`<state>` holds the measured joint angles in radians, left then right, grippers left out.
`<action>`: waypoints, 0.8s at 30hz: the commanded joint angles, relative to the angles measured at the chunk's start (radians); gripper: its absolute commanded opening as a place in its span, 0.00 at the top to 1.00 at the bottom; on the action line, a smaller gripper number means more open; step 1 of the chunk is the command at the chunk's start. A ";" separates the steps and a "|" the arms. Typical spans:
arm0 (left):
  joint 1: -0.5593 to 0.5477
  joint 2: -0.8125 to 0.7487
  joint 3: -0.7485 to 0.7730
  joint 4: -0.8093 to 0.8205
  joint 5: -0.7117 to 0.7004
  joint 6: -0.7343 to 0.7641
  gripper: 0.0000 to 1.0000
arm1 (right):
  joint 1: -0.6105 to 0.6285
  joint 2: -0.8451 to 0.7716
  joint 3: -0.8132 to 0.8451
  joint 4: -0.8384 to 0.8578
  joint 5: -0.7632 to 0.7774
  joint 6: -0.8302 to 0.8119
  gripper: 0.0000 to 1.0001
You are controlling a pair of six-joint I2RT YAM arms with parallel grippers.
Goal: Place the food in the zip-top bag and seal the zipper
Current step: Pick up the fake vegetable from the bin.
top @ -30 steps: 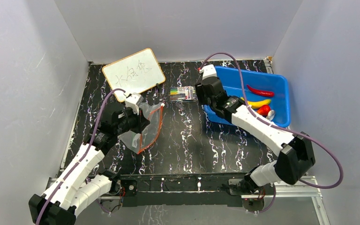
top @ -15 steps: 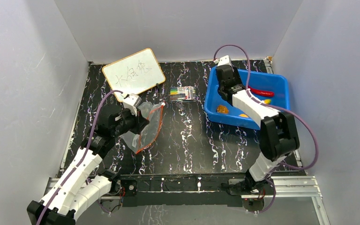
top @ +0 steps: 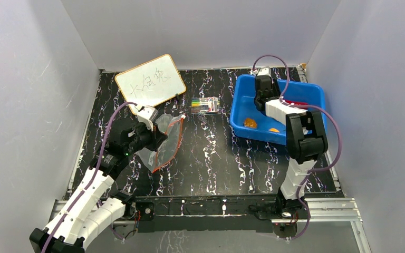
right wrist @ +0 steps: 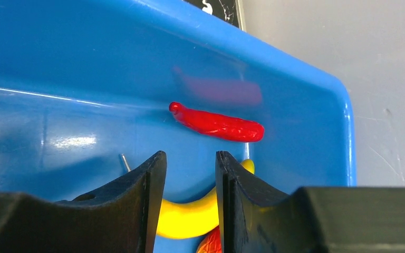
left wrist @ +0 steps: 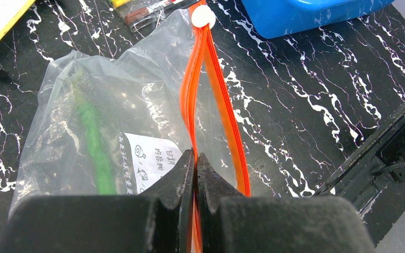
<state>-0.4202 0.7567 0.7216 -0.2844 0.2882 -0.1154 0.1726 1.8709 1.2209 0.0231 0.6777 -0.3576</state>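
Note:
The clear zip-top bag [top: 167,141] lies left of centre, and a green pepper [left wrist: 92,142] and a white label show through the bag's plastic [left wrist: 111,105]. My left gripper [left wrist: 195,158] is shut on one side of the orange-red zipper [left wrist: 219,105], whose two strips stand apart; the white slider [left wrist: 203,17] sits at the far end. My right gripper [right wrist: 190,155] hangs open inside the blue tub [right wrist: 84,63]. The yellow banana [right wrist: 187,216] lies crosswise under its fingers. A red chili [right wrist: 219,124] rests beyond, and a red strawberry [right wrist: 211,243] shows below.
Two orange fruits [top: 250,123] lie at the near left of the blue tub [top: 242,100]. A pack of coloured markers [top: 205,104] sits between bag and tub. A whiteboard [top: 150,81] leans at the back left. Grey walls close in three sides.
My right arm has swung from the tub's left rim deeper into the tub towards the back right, its jaws narrowing. The left gripper and the bag have stayed put.

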 commanded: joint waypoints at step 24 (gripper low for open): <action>0.002 -0.015 -0.001 0.019 -0.026 0.019 1.00 | -0.080 0.195 0.135 0.198 -0.054 -0.167 0.68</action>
<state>-0.4202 0.7567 0.7200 -0.2844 0.2695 -0.1108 0.1081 2.0506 1.2938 0.1406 0.6277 -0.4980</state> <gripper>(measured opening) 0.010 0.324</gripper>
